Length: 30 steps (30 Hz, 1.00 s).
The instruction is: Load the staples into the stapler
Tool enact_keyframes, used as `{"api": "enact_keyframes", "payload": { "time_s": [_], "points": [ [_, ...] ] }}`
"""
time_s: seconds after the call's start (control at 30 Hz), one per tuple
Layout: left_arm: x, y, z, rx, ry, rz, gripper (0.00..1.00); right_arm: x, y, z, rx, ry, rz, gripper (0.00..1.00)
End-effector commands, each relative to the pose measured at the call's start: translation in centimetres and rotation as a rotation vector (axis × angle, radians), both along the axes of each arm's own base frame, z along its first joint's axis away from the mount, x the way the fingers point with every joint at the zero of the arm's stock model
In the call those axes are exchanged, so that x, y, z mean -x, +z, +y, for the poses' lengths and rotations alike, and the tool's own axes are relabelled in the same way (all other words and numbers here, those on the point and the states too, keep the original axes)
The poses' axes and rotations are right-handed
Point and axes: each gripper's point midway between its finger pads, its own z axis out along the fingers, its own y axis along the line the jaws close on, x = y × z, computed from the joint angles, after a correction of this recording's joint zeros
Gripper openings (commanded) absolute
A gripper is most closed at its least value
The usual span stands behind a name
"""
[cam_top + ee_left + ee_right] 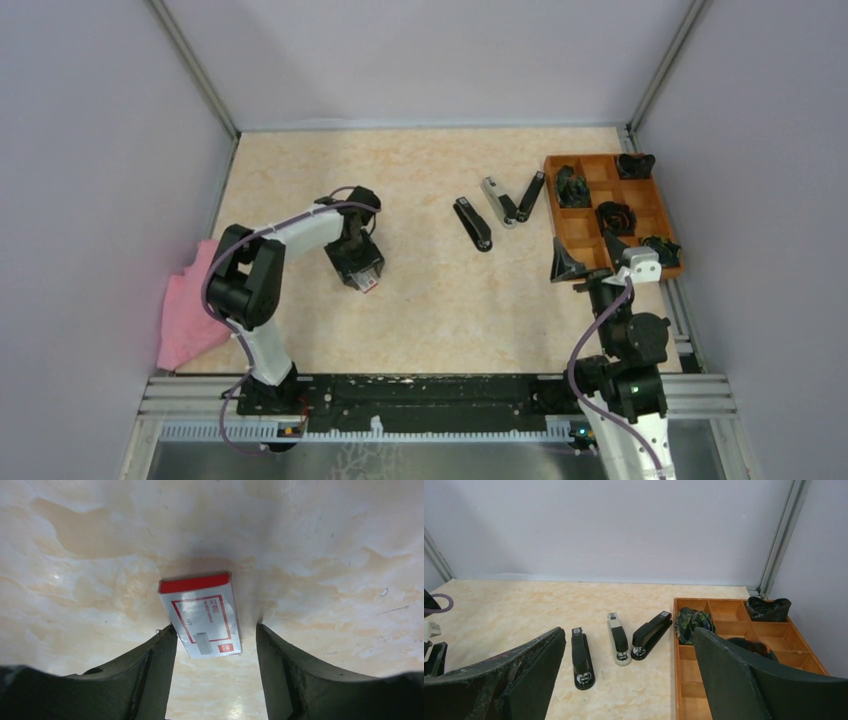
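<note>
3 staplers (500, 202) mid-table, 1 red-and-white box (200, 612) between wide-spread empty left fingers (150, 680), right fingers (524, 675) wide apart, empty

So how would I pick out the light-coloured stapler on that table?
Find the orange tray on the right. Three staplers lie just left of it; the pale stapler is the middle one. Its body is light grey with a dark top, while the left stapler and right stapler are all black.

The red-and-white box (200, 615) carries small red print inside a red frame and a red corner patch, perhaps a brand mark, all too blurred to read. The left black stapler (582, 655), the grey stapler (619, 639) and the right black stapler (651, 629) each bear a small sticker, also illegible.
</note>
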Motion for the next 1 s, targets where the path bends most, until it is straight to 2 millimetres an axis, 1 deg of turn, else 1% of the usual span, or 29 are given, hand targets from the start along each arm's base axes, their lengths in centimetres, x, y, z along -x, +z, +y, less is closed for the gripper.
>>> {"api": "enact_keyframes", "payload": {
  "time_s": [0.0,0.17,0.23,0.4,0.53,0.63,0.67,0.7,0.8,0.9,0.97],
  "points": [
    [2.0,-1.3,-1.4,0.015,0.022,0.060,0.67,0.6,1.6,0.3,-0.017,0.023,-0.068,0.99],
    [1.4,-1.1,-3.8,0.044,-0.015,0.032,0.68,0.8,1.7,0.5,-0.019,0.030,-0.073,0.99],
    [1.0,-1.2,-4.5,0.044,-0.026,0.025,0.69,0.8,1.7,0.6,-0.018,0.036,-0.074,0.99],
    [-1.9,-1.2,-7.2,0.070,-0.076,-0.047,0.70,0.8,1.7,0.8,-0.019,0.045,-0.073,0.99],
    [-4.1,-0.8,-9.2,0.105,-0.142,-0.110,0.71,0.7,1.5,0.9,-0.017,0.050,-0.066,0.99],
    [-5.1,0.3,-10.2,0.150,-0.181,-0.169,0.72,0.5,1.2,1.2,-0.011,0.064,-0.051,0.99],
    [-5.3,0.8,-10.2,0.159,-0.194,-0.193,0.73,0.4,1.1,1.4,-0.009,0.070,-0.044,0.99],
    [-5.4,1.8,-10.2,0.170,-0.207,-0.228,0.73,0.3,1.0,1.5,-0.006,0.078,-0.034,0.99],
    [-5.4,3.9,-9.6,0.177,-0.241,-0.305,0.76,-0.1,0.4,2.5,0.007,0.125,0.000,0.99],
    [-4.9,5.2,-8.0,0.155,-0.257,-0.362,0.78,-0.5,0.1,3.3,0.013,0.161,0.026,0.99],
    [-4.9,5.9,-6.6,0.125,-0.258,-0.401,0.79,-0.7,-0.3,3.6,0.021,0.180,0.046,0.99]
  ]
}}
